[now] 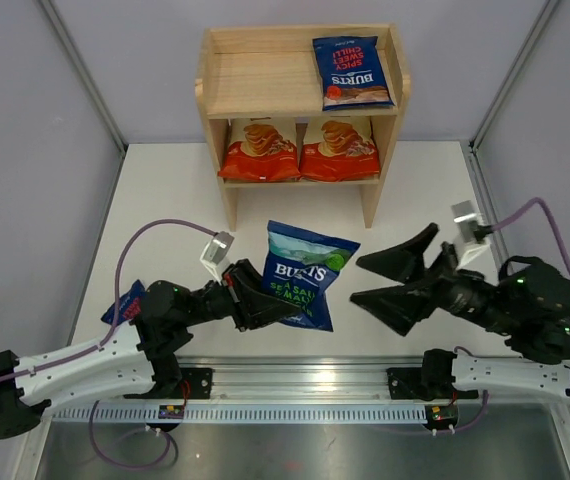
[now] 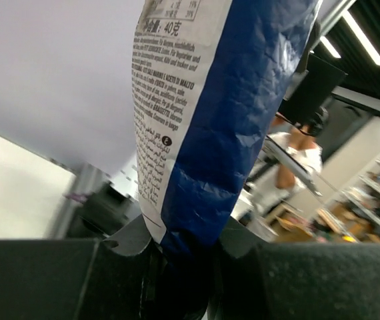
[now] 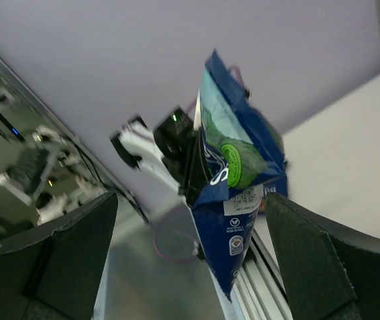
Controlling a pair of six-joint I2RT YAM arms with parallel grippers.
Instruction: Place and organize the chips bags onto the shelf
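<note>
Pinching BURTS Sea Salt bag (image 1: 305, 272): left tool (image 1: 263, 300)

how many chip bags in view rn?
5. Shelf lower tier: two Cassava bags. Top tier: spicy Burts bag. Left gripper holds sea-salt Burts bag. One blue bag peeks from under the left arm.

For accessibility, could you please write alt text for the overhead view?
The left arm holds a blue chips bag in its jaws, facing the wide-open jaws of the right arm. Behind, a wooden shelf carries one blue bag on top and two orange bags below; another blue bag lies by the left arm.
</note>
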